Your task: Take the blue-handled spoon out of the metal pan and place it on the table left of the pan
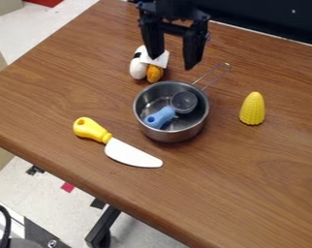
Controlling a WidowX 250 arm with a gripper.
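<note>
Your gripper (174,62) hangs above the table (256,179), its jaws parted around nothing, nearest the white-and-orange toy bundle (148,66) and the steel saucepan (171,137). Inside that pan, you see a blue-handled toy ladle (162,117). The yellow-handled toy knife (129,152) and toy corn cob (252,109) lie on opposite sides of the pan.

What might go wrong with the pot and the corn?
The end effector hangs open near the pot's wire handle. It might snag that and tip the pot, perhaps spilling out the blue-handled scoop. The yellow corn stands on end, so a bump might topple it.
</note>
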